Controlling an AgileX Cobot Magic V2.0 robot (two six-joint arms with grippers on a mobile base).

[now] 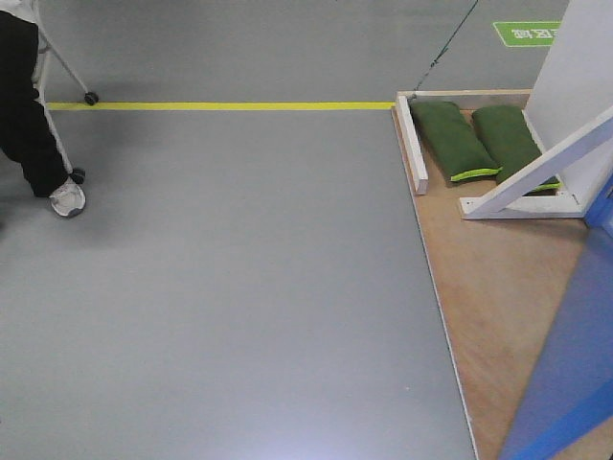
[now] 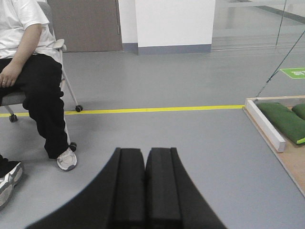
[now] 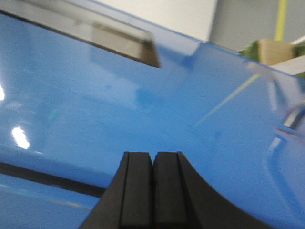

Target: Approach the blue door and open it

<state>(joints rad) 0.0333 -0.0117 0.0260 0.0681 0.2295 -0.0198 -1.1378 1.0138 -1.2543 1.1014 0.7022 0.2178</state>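
The glossy blue door (image 3: 143, 95) fills the right wrist view, close in front of my right gripper (image 3: 153, 160), which is shut and empty. A metal handle shows, blurred, at the right edge of that view. A blue edge of the door (image 1: 575, 374) also shows at the lower right of the front view. My left gripper (image 2: 145, 155) is shut and empty, held over open grey floor and facing away from the door.
A wooden base board (image 1: 498, 278) lies at the right with two green sandbags (image 1: 455, 139) and a white braced wall panel (image 1: 575, 96). A yellow floor line (image 1: 220, 105) runs across. A seated person (image 2: 33, 71) on a wheeled chair is at the left.
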